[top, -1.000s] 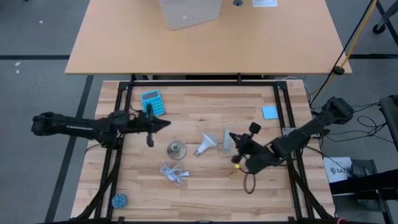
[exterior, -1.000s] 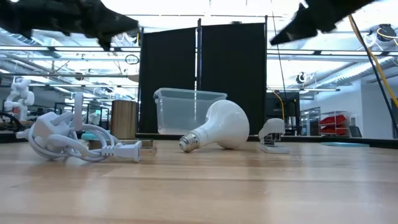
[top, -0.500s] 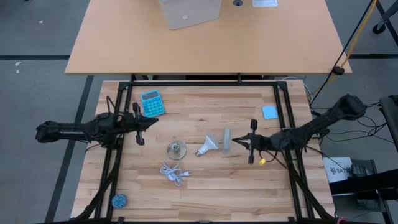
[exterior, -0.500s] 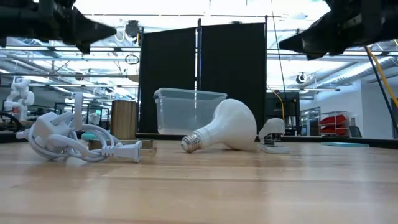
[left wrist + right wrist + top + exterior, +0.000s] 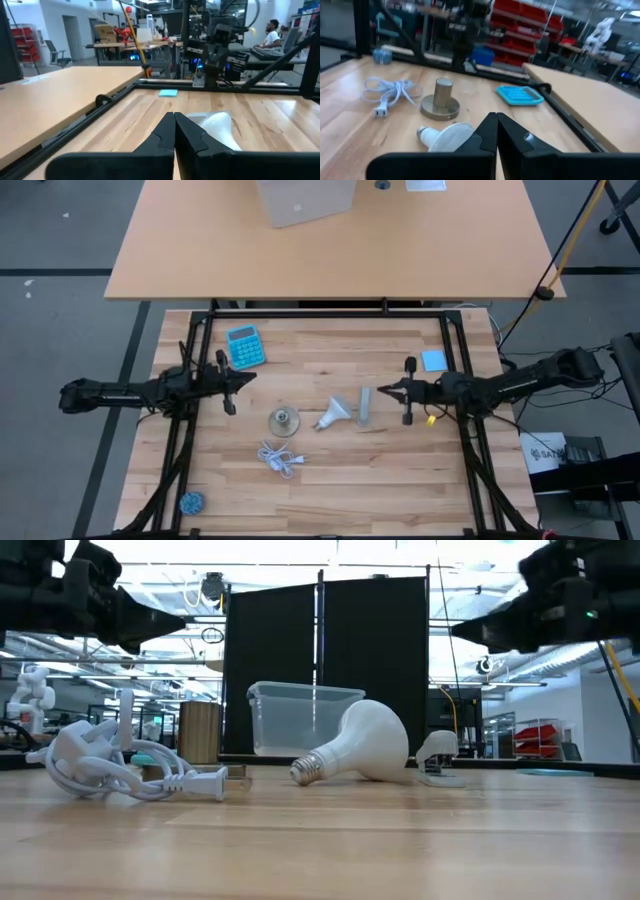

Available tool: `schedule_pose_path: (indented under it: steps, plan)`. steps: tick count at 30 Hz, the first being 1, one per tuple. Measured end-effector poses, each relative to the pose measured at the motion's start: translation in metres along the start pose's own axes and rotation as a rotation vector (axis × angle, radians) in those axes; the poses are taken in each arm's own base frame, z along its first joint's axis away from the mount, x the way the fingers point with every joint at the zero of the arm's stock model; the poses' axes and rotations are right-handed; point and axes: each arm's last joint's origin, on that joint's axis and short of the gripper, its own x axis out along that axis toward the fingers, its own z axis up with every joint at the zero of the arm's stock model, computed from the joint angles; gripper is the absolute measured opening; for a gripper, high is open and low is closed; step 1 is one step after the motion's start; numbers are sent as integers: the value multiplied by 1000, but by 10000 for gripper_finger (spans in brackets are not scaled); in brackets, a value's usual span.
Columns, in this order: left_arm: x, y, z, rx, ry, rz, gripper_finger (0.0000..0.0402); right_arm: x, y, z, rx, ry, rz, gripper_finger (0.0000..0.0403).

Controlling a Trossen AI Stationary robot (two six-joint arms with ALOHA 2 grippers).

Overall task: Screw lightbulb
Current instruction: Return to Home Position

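Two dark arms hang over the wooden table, both grippers clenched on nothing. The left gripper hovers near the table's left edge, close to a blue calculator, its fingers pressed together. The right gripper hovers at the right side, fingers likewise closed. Between them the lightbulb lies on its side at mid-table, its screw base pointing toward the metal socket disc and its dome just beside a grey bar. A white cord lies coiled near the disc.
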Motion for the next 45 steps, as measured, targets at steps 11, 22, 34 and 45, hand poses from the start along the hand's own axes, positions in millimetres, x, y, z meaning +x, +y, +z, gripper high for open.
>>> schedule_pose_path:
  steps: [11,22,34,45]
  plan:
    - [-12,1,-5,3,40,-16,0,-32,-3,-17,35,7,-9,0]
    - [-20,2,-7,7,84,-17,0,-53,-9,-14,32,0,-62,0]
    - [-20,2,-7,-36,88,-35,0,-68,-11,-11,14,-72,-45,0]
    - [-19,1,-8,-92,92,-35,0,-68,-10,-11,166,-78,8,0]
